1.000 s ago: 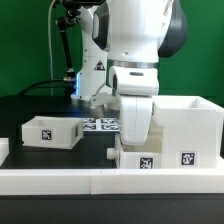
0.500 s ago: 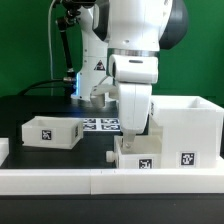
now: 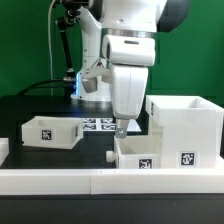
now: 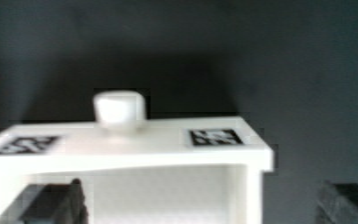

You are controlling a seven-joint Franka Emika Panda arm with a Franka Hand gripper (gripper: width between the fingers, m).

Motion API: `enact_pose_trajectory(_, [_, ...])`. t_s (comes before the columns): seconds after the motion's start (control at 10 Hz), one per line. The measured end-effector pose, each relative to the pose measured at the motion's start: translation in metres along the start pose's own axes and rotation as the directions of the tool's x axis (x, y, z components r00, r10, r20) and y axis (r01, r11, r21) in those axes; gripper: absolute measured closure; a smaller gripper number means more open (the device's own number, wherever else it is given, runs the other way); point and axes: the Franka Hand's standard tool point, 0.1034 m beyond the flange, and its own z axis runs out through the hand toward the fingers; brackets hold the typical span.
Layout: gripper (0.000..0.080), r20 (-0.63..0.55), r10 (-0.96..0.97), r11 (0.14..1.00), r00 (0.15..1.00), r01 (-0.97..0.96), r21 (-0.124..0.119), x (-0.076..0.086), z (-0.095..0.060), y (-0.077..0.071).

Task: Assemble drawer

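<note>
The drawer's large white cube housing stands at the exterior view's right. One small white tray with a tag sits against its left side, by the front rail. In the wrist view this tray shows two tags and a round knob. The second small tray sits apart at the exterior view's left. My gripper hangs just above the near tray's back edge. It is open and empty, with its dark fingers spread wide.
A long low white rail runs along the table's front edge. The marker board lies flat between the two trays, behind my gripper. The robot's base and cables stand at the back, before a green wall.
My gripper has risen off the tray beside the housing and shifted a little to the exterior view's left. The tray stays where it was.
</note>
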Motion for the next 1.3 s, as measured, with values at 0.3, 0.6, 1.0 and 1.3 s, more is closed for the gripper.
enact_pose_trajectory(0.3, [0.0150,0.000,-0.018,1.000,1.000,0.018,0.015,-0.005,0.010,0.014])
enact_pose_trajectory(0.6, [0.0150,-0.079,-0.029,0.999,0.996,0.031,0.021,-0.030,0.019,0.011])
enact_pose_trajectory(1.0, [0.0150,-0.206,-0.048,0.998,0.977,0.054,0.024,-0.034,0.034,0.026])
enact_pose_trajectory(1.3, [0.0150,-0.253,-0.018,0.999,0.967,0.025,0.027,-0.023,0.039,0.032])
